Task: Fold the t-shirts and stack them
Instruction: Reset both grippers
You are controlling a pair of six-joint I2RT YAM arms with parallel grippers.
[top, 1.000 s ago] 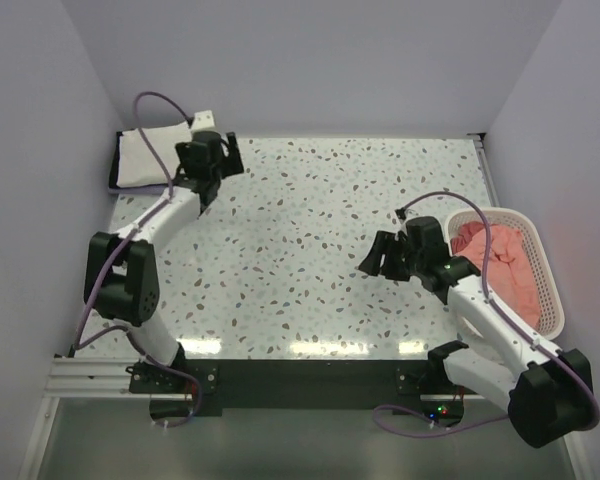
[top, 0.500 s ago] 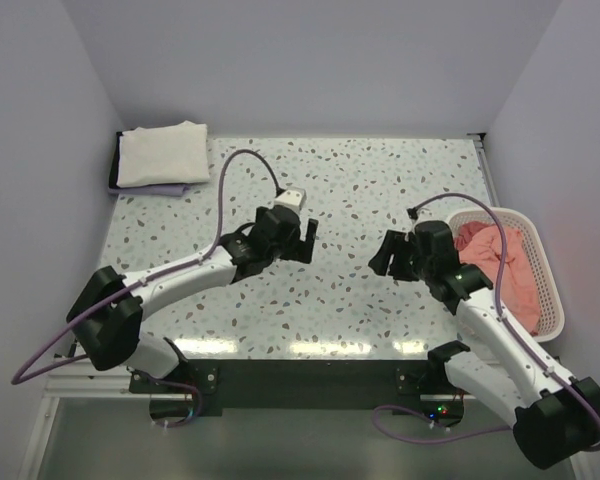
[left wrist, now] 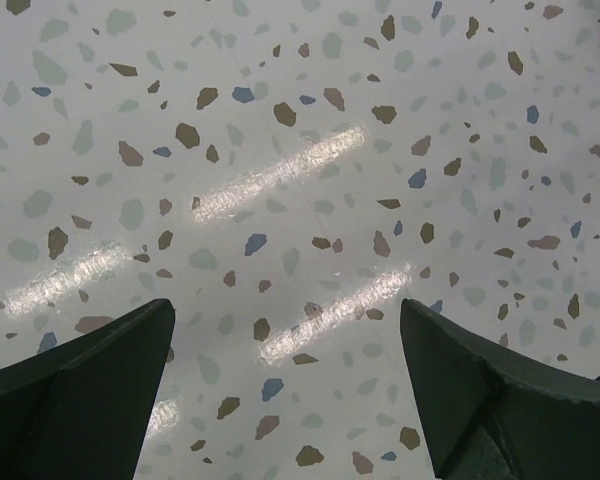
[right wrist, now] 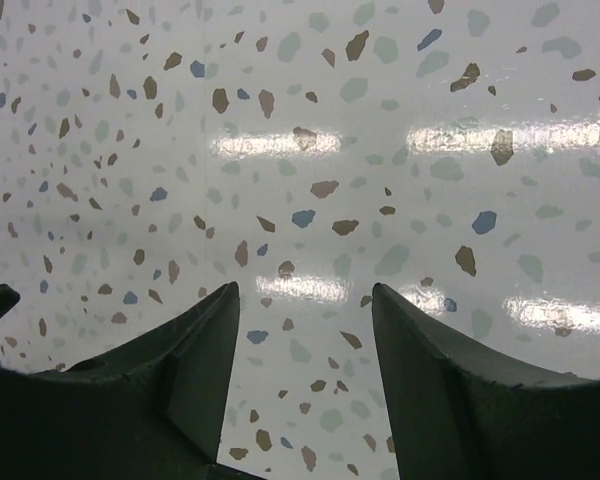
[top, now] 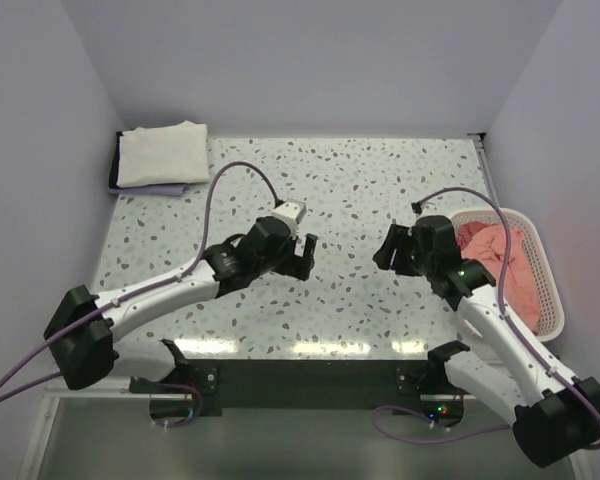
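Note:
A folded cream-white t-shirt [top: 161,153] lies on top of a stack at the table's far left corner, with a lavender edge [top: 170,189] and a dark edge [top: 113,178] showing beneath it. A salmon-pink t-shirt [top: 500,258] lies crumpled in the white basket [top: 550,290] at the right. My left gripper [top: 302,256] is open and empty over the middle of the table; its wrist view [left wrist: 285,305] shows only speckled tabletop. My right gripper [top: 388,252] is open and empty just left of the basket; its wrist view [right wrist: 305,290] shows only tabletop.
The speckled terrazzo tabletop [top: 350,190] lies between the arms. Walls close in the left, back and right sides. A purple cable [top: 242,180] loops above the left arm. The basket stands against the right edge.
My left arm swung from the folded stack at the far left to the table's middle and drew a little nearer. My right gripper shifted slightly right, toward the basket.

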